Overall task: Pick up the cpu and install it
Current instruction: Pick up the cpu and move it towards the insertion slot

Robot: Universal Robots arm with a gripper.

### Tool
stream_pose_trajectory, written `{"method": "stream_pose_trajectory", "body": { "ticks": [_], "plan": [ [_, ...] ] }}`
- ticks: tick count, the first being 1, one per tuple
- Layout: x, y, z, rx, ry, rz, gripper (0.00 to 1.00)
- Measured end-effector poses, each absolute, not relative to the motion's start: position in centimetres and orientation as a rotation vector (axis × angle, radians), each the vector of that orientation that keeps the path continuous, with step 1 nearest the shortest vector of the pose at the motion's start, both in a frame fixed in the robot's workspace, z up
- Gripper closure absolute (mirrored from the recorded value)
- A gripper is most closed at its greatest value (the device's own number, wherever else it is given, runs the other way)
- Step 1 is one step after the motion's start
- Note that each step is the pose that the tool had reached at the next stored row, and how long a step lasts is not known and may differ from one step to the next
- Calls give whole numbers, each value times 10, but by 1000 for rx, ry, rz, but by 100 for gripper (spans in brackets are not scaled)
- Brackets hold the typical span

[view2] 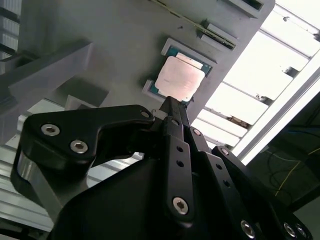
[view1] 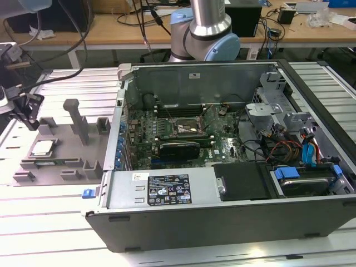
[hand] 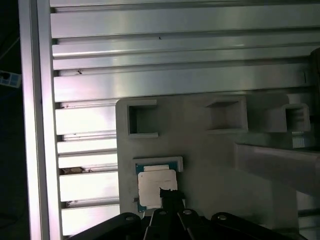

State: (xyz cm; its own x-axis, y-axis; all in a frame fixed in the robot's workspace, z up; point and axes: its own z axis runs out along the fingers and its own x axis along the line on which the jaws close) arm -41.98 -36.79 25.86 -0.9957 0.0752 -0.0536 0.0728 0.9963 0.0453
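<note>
While the arm rises behind the open case on the slatted table, the work itself stands off to the exterior view's left.

Case: lid off, board exposed, with the socket near the board's middle.

Tray: grey, moulded with pockets and posts. It lies flat on the table just beside the case.

Gripper: hangs over the tray's end farthest from the case. The black fingers are drawn together to a single tip with nothing clamped between them (clearest in the second wrist view).

Cpu: lies flat in its square pocket on the tray, silver top up, well apart from the socket. In both wrist views the tip sits over the cpu's near edge. It does not touch the metal.
</note>
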Motion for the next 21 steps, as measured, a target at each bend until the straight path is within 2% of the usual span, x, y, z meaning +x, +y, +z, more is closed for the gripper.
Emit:
{"method": "stream_pose_trajectory", "body": {
  "ticks": [6,21],
  "plan": [
    [-420,-369,253,114,3096,49,89],
    [-420,-379,221,53,3104,50,89]
  ]
}}
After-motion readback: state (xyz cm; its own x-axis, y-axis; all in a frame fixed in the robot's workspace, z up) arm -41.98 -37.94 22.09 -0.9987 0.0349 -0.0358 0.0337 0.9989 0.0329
